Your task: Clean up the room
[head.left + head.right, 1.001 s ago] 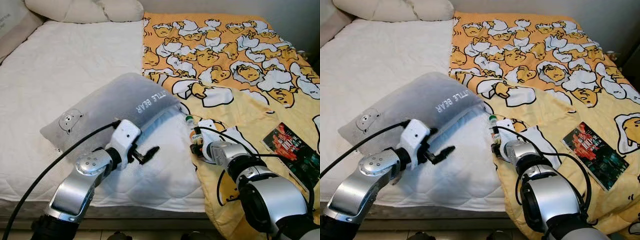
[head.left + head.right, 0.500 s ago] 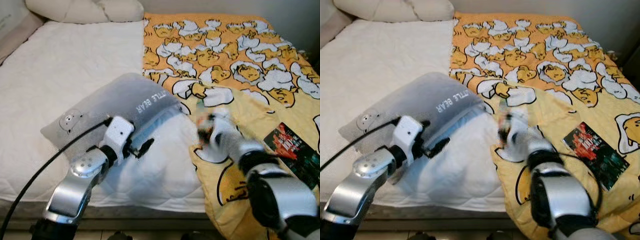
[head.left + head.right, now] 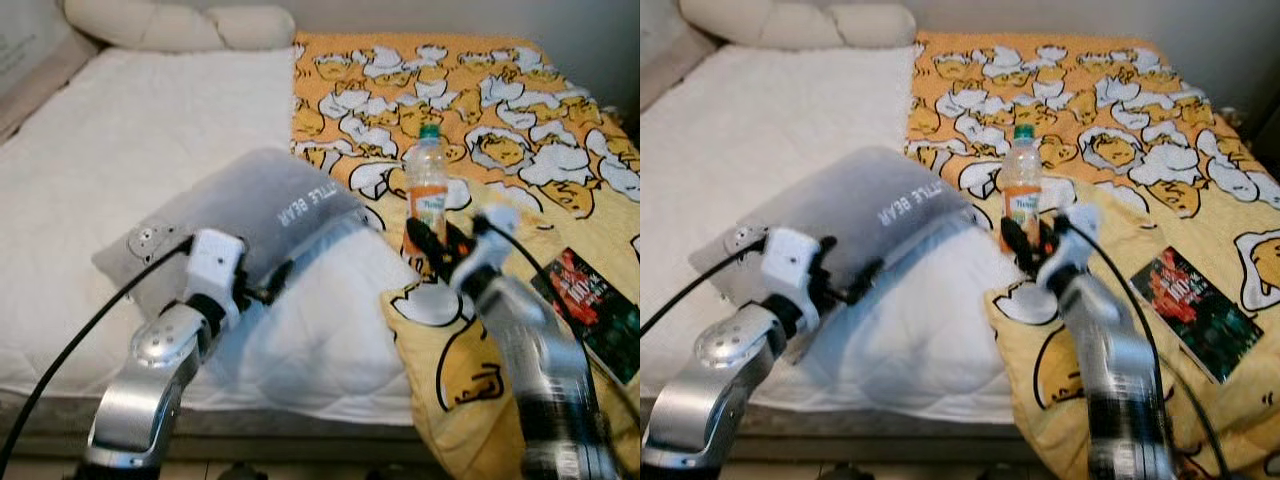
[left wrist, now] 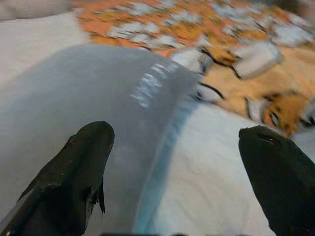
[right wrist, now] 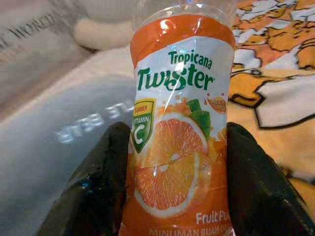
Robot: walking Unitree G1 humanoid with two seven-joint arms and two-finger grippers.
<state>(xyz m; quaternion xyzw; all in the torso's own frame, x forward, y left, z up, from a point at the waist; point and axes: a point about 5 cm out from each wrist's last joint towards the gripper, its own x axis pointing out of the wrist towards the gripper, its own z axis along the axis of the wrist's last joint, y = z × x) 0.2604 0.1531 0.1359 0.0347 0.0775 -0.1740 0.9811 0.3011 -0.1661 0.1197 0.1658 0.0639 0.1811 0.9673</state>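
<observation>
Right now your left gripper (image 3: 268, 291) sits nearest you, low over the white mattress (image 3: 140, 150), its two black fingers (image 4: 74, 167) spread wide and holding nothing. They frame the lower edge of the grey pillow (image 3: 235, 215), which lies slanted across the mattress with its printed end toward the yellow cartoon blanket (image 3: 500, 110). That arm is bent at the elbow, forearm reaching forward and slightly inward, cable trailing off to its outer side.

A little farther out, your right gripper (image 3: 432, 243) is closed around the orange juice bottle (image 3: 427, 195), held upright above the blanket's near edge with the green cap on top. The fingers clamp the label zone low on the body, one pad (image 5: 106, 187) on either side. The right forearm stretches forward and up from the lower corner, blurred with motion.

Judge the bottle as thin plastic: light, smooth-sided, and likely to dent or slip if you squeeze hard, so the current grip on the labelled waist looks sensible. Keep it vertical. Whether it is full cannot be told.

Beyond the gripper's outer side, a dark book (image 3: 598, 310) lies flat on the blanket. At the far head of the bed rest two cream pillows (image 3: 175, 25).
</observation>
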